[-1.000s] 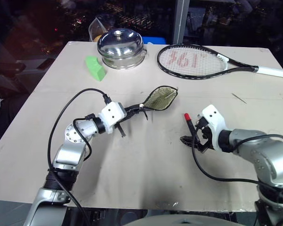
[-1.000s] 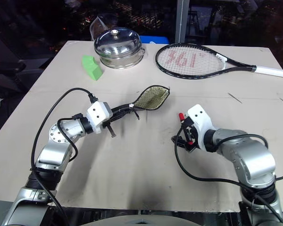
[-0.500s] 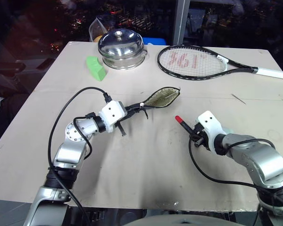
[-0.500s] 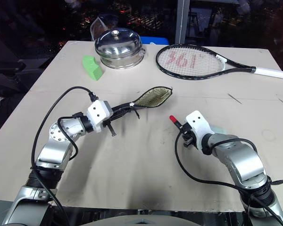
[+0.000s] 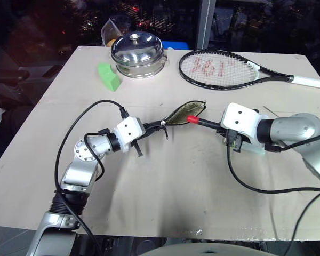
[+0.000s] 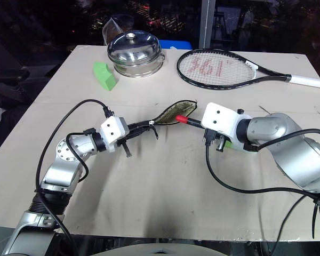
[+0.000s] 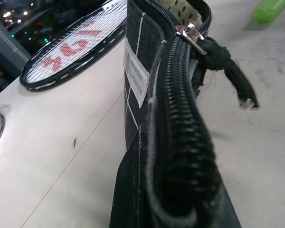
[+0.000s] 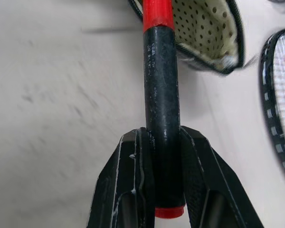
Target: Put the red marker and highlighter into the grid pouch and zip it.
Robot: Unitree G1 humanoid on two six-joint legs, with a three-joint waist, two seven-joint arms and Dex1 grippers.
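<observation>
Moved: your right end effector [image 5: 223, 129] has lifted the red marker [image 5: 202, 122] off the bench [image 5: 165, 186] to the grid pouch [image 5: 185, 112] mouth.
Head view: your left end effector [image 5: 153, 127] is clamped on the pouch's end; highlighter [image 6: 227, 144] under the right one.
Left wrist: zipper unzipped.
Right wrist: fingers [image 8: 133, 185] pinch the marker, red cap ahead at the pouch opening.

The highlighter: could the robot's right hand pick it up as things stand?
Probably not yet. The right hand is shut on the red marker, aimed at the open grid pouch. The highlighter lies on the table right under that arm, so it looks near enough once the marker is released.
</observation>
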